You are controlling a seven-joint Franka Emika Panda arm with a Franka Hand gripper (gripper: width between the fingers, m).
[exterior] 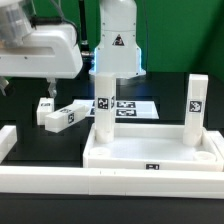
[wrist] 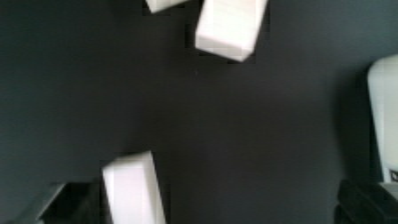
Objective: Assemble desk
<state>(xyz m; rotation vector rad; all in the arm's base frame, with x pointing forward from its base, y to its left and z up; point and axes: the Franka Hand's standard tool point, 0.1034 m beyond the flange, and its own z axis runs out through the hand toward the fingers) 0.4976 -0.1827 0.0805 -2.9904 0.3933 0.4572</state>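
The desk's white tray-like tabletop [exterior: 150, 152] lies at the front of the exterior view. Two white legs stand upright in it, one at its back left corner [exterior: 103, 100] and one at its back right corner [exterior: 195, 105]. Two more legs lie loose on the black table, one [exterior: 45, 108] beside the other [exterior: 62, 118]. My gripper [exterior: 47, 90] hangs open in front of them, holding nothing. In the wrist view the end of the left border rail shows between the dark fingers [wrist: 54, 205] of my gripper [wrist: 214, 208], close to one of them. The loose legs lie farther off.
The marker board [exterior: 128, 106] lies flat behind the tabletop, before the robot's base. Long white border rails run along the front [exterior: 90, 182] and the exterior view's left [exterior: 6, 140]. An edge of the tabletop [wrist: 382, 110] shows in the wrist view.
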